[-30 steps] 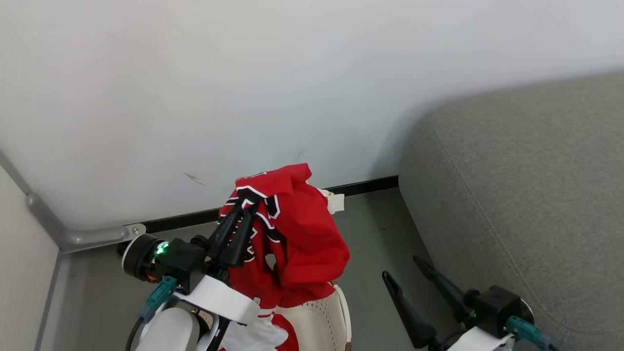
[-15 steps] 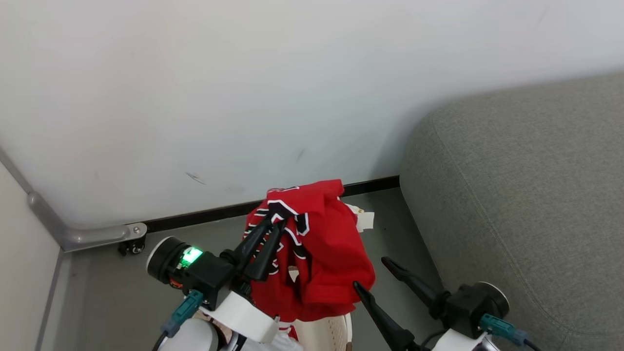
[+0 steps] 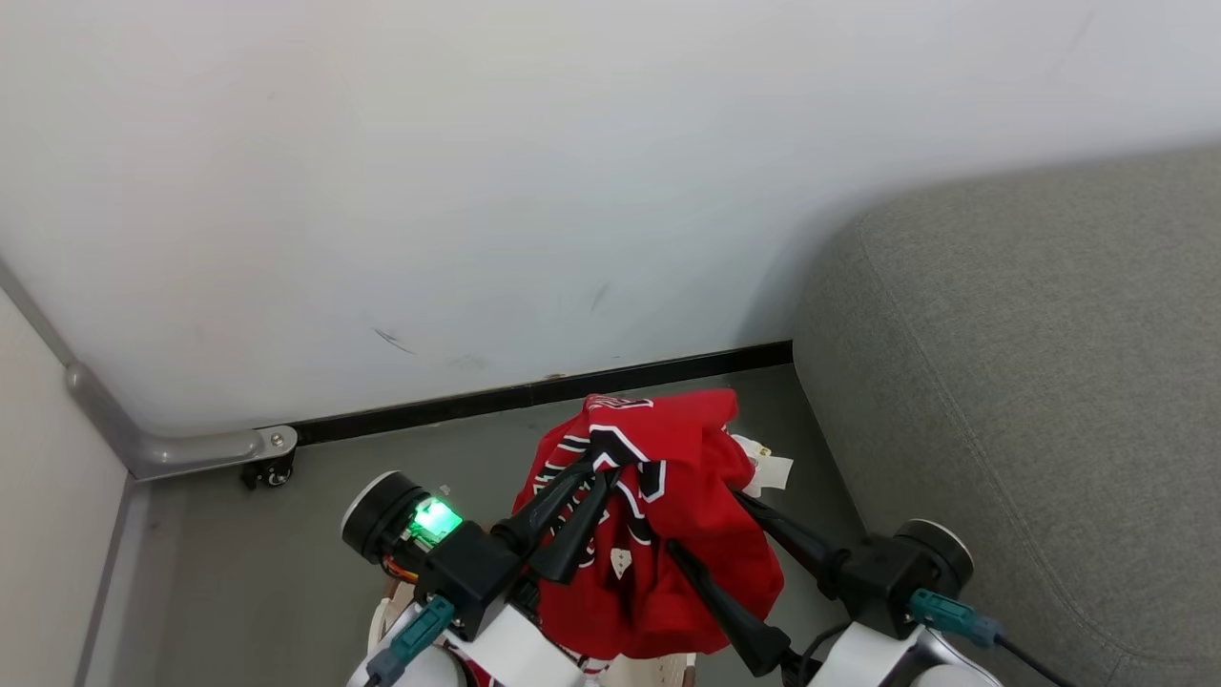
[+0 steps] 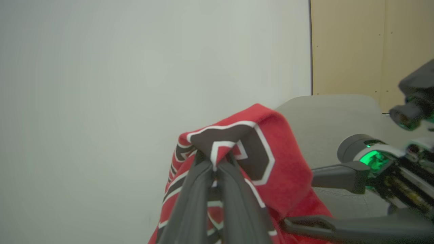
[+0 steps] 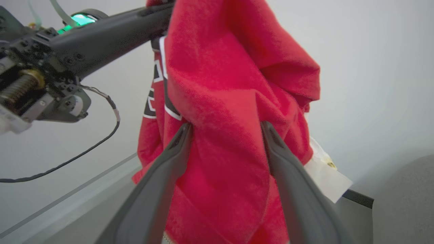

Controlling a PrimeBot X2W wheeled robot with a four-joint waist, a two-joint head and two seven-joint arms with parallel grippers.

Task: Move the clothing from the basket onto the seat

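Pinching with the left gripper (image 3: 601,469), clamped together on one lettered fold, the clothing (image 3: 687,572) aloft above the floor (image 3: 238,572). Straddling its drape with the right gripper (image 3: 706,521), spread apart. Might slip from so small a pinch, falling short of the seat (image 3: 1030,382).

Grey floor (image 3: 238,592) bearing the seat (image 3: 1030,382)

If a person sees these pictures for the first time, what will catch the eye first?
The bright red clothing hangs bunched at the lower middle of the head view, pinched near its top by the shut left gripper. The open right gripper straddles a fold of it from the right, one finger on each side. The big grey seat takes up the right side.
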